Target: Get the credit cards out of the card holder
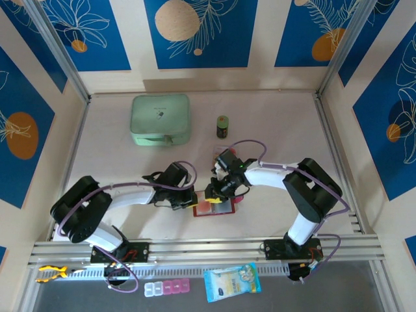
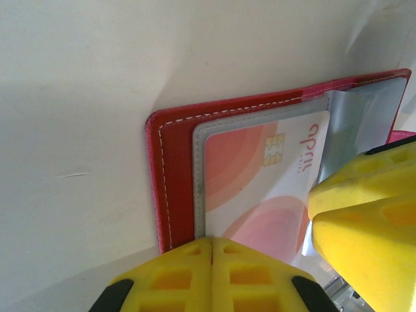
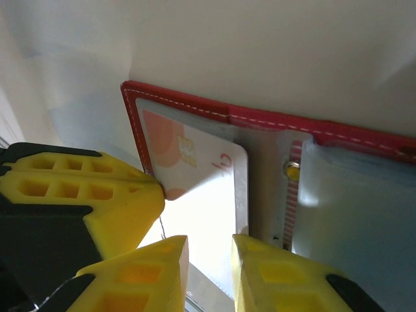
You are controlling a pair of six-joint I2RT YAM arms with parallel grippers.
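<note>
Card holder lies open on pale table, blue floral panels around.

Red card holder, white stitching; whitish credit card, orange-pink circles.

Centre of table: card holder lies open, left gripper at its left edge, right gripper at its far edge. One card sits in a sleeve inside the holder. Far side: zip case left of centre, small jar near its right. Near ledge, before the arm bases: pill box, packet just right of it
</note>
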